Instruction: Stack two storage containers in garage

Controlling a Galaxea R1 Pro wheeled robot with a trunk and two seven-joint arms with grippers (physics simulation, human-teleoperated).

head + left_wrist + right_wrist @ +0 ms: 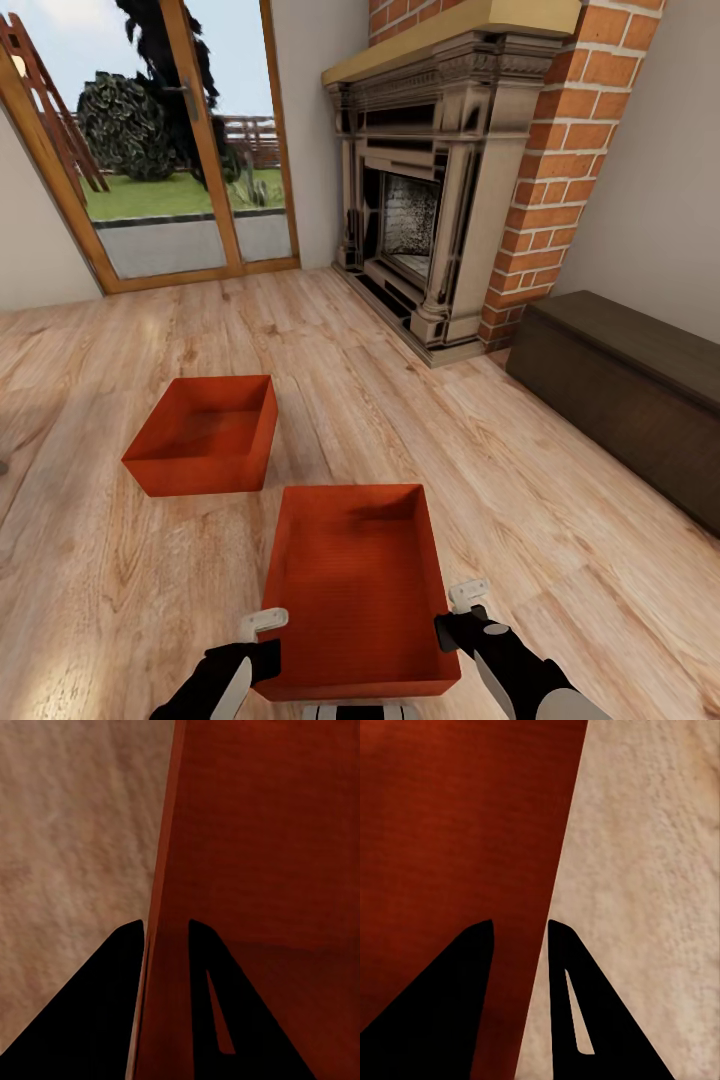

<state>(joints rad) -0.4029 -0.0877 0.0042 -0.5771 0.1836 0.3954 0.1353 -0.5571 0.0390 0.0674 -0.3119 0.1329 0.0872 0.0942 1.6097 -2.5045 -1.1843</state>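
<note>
Both grippers clamp the nearer storage container (pixel 355 585) by its side walls: the left gripper (pixel 262 632) straddles the left wall, the right gripper (pixel 460 608) the right, each with one finger inside the bin and one outside. The wrist views show the thin red-orange wall (pixel 161 945) running between the dark fingers (pixel 112 1005), apparently pinched, a two-handed hold suited to carrying an open bin level. Around them lies the living room: light wood-plank flooring (pixel 120 590), a brick fireplace (pixel 440 200), glazed garden doors (pixel 170 140), and a dark brown chest (pixel 630 390) against the right wall. The second storage container (pixel 205 432) sits on the planks just beyond and to the left, apart from the first, untouched. Neither bin has yet reached the garage.
</note>
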